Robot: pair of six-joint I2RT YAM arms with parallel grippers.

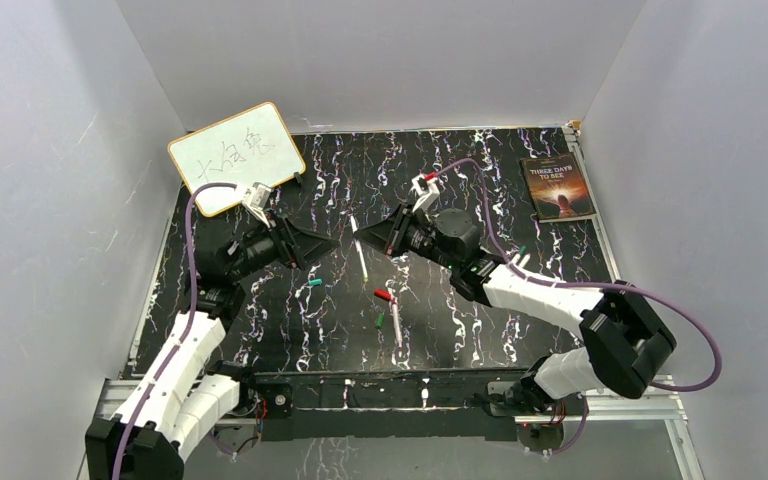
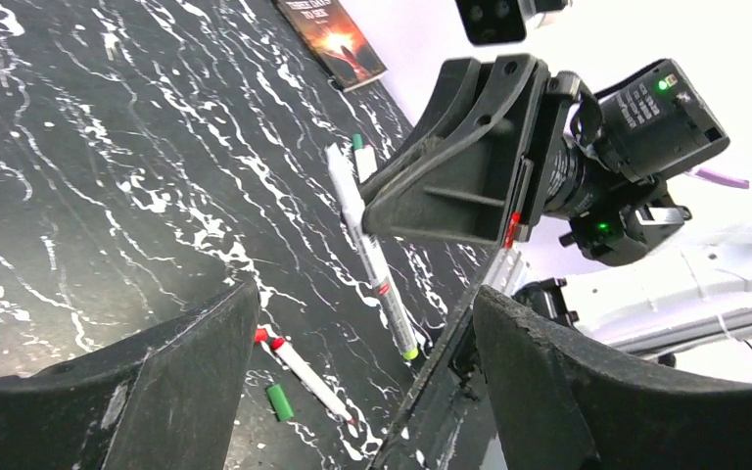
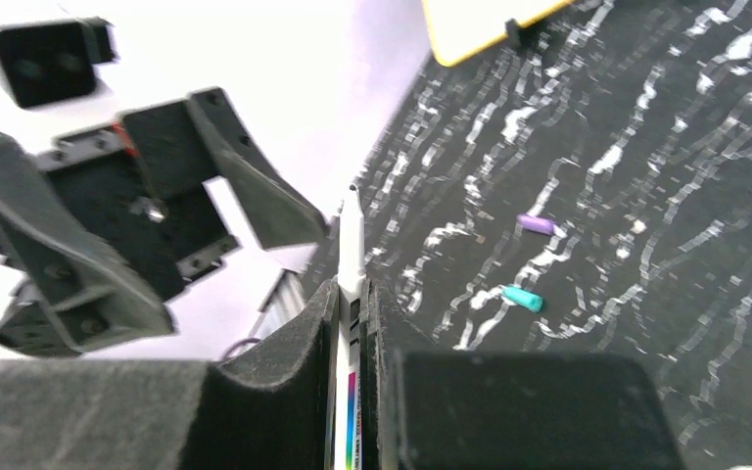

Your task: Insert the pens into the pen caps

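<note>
My right gripper (image 1: 360,238) (image 3: 352,294) is shut on a white pen (image 1: 361,262) (image 3: 351,225) (image 2: 377,269) held crosswise, with a lime end and a bare tip. My left gripper (image 1: 332,243) (image 2: 362,392) faces it a short way to the left, open and empty. On the table lie a pen (image 1: 396,325) (image 2: 313,382) with a red end, a red cap (image 2: 259,335) beside it and a green cap (image 1: 379,321) (image 2: 279,401). A teal cap (image 1: 314,283) (image 3: 523,299) and a purple cap (image 3: 536,224) lie apart. Another pen (image 1: 523,258) (image 2: 362,157) with a green tip lies by the right arm.
A yellow-framed whiteboard (image 1: 237,157) (image 3: 470,24) leans at the back left. A dark book (image 1: 557,186) (image 2: 338,39) lies at the back right. Grey walls enclose the black marbled table (image 1: 290,330) on three sides.
</note>
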